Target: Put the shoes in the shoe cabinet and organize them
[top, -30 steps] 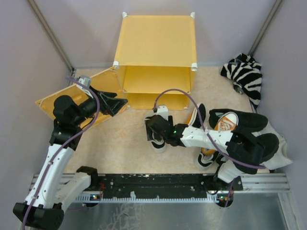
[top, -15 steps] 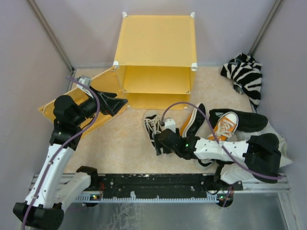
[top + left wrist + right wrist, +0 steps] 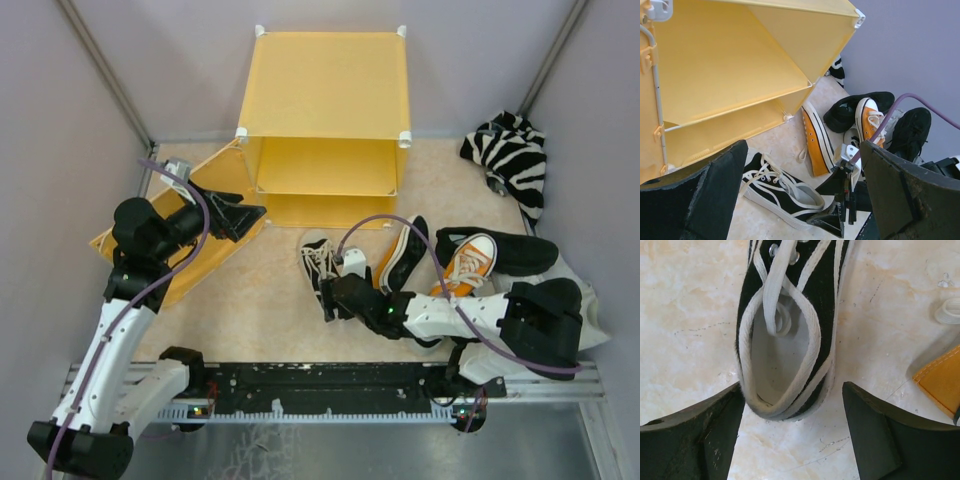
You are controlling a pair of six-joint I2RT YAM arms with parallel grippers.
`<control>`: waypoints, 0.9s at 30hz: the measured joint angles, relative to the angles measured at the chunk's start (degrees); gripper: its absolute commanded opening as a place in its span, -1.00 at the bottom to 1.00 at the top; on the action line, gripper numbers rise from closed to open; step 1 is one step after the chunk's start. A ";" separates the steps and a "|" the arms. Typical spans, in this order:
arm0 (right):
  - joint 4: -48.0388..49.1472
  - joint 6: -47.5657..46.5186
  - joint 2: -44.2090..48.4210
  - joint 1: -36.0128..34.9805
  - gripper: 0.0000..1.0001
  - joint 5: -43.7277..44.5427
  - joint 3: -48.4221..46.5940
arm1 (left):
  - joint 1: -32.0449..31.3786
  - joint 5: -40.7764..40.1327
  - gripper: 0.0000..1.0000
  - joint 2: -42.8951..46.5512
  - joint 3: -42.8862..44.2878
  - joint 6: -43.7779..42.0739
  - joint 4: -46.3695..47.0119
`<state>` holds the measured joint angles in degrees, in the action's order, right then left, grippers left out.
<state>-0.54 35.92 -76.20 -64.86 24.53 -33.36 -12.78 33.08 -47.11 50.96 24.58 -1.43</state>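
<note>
The yellow shoe cabinet [image 3: 325,110] stands at the back with its door [image 3: 150,240] swung out to the left. My left gripper [image 3: 250,220] is open beside that door, holding nothing [image 3: 802,147]. A black-and-white sneaker [image 3: 318,265] lies on the floor in front of the cabinet, toe toward it. My right gripper [image 3: 338,295] is open at its heel [image 3: 782,390], one finger on each side; the left finger [image 3: 715,420] just touches the heel and the right one stands apart. An orange sneaker [image 3: 400,255] lies on its side, another [image 3: 465,265] upright, and a black shoe [image 3: 510,250] beyond.
A zebra-striped cloth [image 3: 510,160] lies in the back right corner. Pale fabric [image 3: 585,310] sits under the right arm's elbow. A loop of the orange shoe's white lace [image 3: 947,310] lies on the floor beside it. The arms' rail [image 3: 330,385] runs along the near edge.
My right gripper has drawn back from above the black-and-white sneaker to its heel, uncovering the shoe. The door's outer edge has swung a little nearer. The left gripper has barely moved.
</note>
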 measured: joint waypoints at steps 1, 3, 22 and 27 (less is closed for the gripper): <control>0.50 -0.31 0.09 0.00 0.53 0.48 0.13 | 0.00 -0.07 0.99 -0.07 0.00 -0.07 -0.02; 2.43 -1.01 0.09 0.00 0.53 1.16 0.76 | 0.00 -0.07 0.99 -0.22 0.00 -0.20 -0.11; 11.91 -4.26 -3.48 0.07 -1.00 6.25 2.97 | 0.00 -0.17 0.99 -0.74 -0.11 -0.94 -0.48; 6.75 -4.90 -0.59 -1.92 -1.00 8.20 2.12 | 0.00 -0.55 0.99 -0.74 -0.11 -1.31 -1.05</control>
<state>6.22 31.03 -76.79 -66.78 32.73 -31.24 -12.78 32.53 -47.86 50.85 23.27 -2.48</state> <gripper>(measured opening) 0.058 0.995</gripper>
